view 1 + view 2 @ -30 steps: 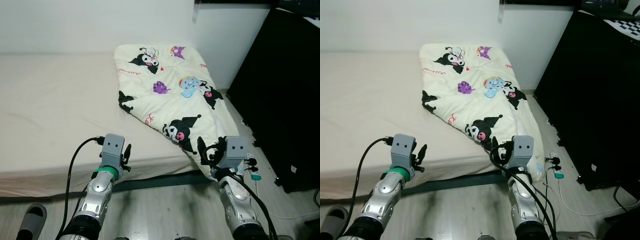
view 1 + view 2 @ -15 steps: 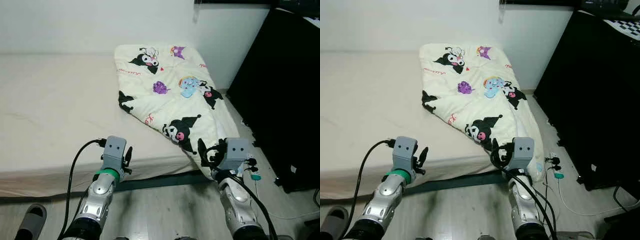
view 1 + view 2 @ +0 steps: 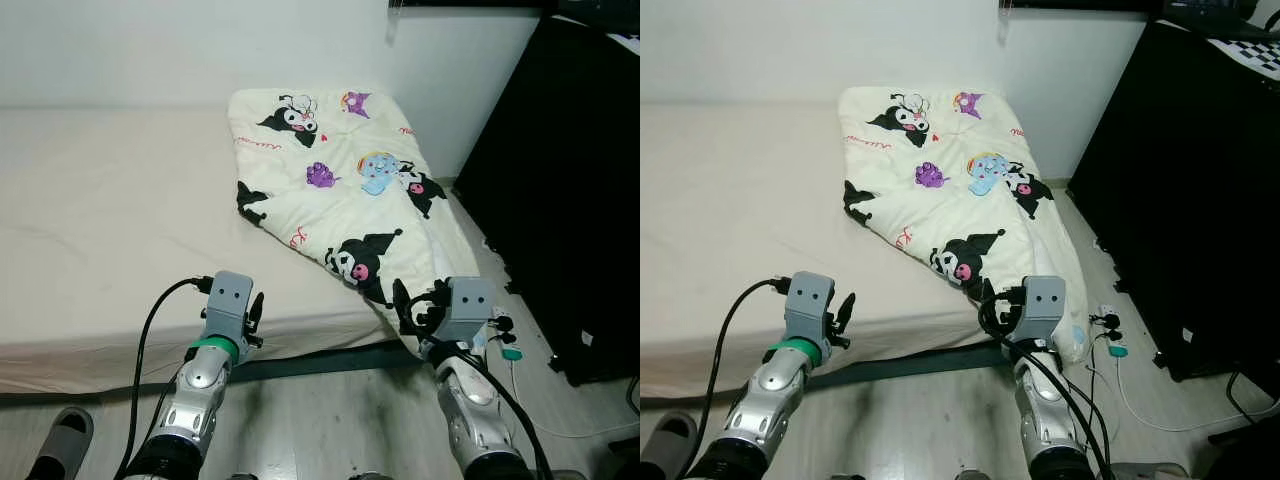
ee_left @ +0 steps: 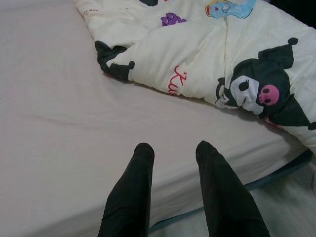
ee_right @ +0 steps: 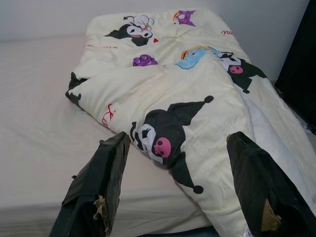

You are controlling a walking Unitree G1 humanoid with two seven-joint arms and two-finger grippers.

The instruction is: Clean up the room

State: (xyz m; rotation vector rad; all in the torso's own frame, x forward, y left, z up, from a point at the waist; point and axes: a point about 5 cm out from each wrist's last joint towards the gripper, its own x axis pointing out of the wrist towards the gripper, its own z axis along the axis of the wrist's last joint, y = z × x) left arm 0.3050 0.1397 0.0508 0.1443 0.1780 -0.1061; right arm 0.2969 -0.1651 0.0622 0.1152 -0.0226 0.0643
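Observation:
A cream blanket [image 3: 340, 180] printed with black, purple and blue cartoon figures lies crumpled on the right side of the bed [image 3: 100, 220]. Its lower corner hangs over the bed's edge towards the floor. My left gripper [image 3: 255, 318] hovers open over the bare beige sheet near the bed's front edge, left of the blanket; in the left wrist view its gripper [image 4: 175, 147] points at the sheet with the blanket's folded edge [image 4: 197, 64] beyond. My right gripper [image 3: 404, 306] is open wide at the hanging corner; in the right wrist view its gripper [image 5: 180, 138] frames a black cartoon figure [image 5: 165, 133].
A tall black cabinet [image 3: 570, 180] stands close on the right. White cables and a plug [image 3: 505, 345] lie on the wooden floor [image 3: 330, 420] beside it. A grey slipper [image 3: 60, 435] sits at the lower left, and a white wall [image 3: 150, 50] runs behind the bed.
The left gripper has barely moved. The right gripper has barely moved, and the blanket lies as before.

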